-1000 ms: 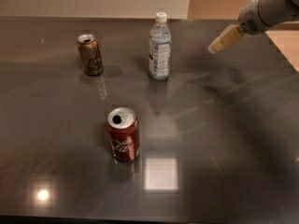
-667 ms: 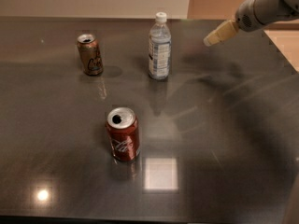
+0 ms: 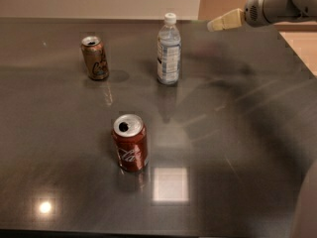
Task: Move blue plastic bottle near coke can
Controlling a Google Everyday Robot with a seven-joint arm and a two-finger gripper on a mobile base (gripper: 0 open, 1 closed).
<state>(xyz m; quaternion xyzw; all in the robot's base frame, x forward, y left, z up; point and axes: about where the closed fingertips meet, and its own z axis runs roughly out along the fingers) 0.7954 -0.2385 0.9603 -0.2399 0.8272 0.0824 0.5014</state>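
The blue plastic bottle (image 3: 169,51) stands upright on the dark table, back centre, with a white cap and blue-white label. The red coke can (image 3: 130,143) stands upright nearer the front, left of centre, its top opened. My gripper (image 3: 214,25) reaches in from the upper right, held above the table to the right of the bottle's cap and apart from it. It holds nothing that I can see.
A brownish-gold can (image 3: 95,58) stands upright at the back left, left of the bottle. The table's right edge (image 3: 297,53) runs diagonally at the upper right. A bright light reflection (image 3: 170,184) lies on the tabletop right of the coke can.
My gripper has moved left and slightly up, closer to the bottle's top. The bottle and both cans have not moved.
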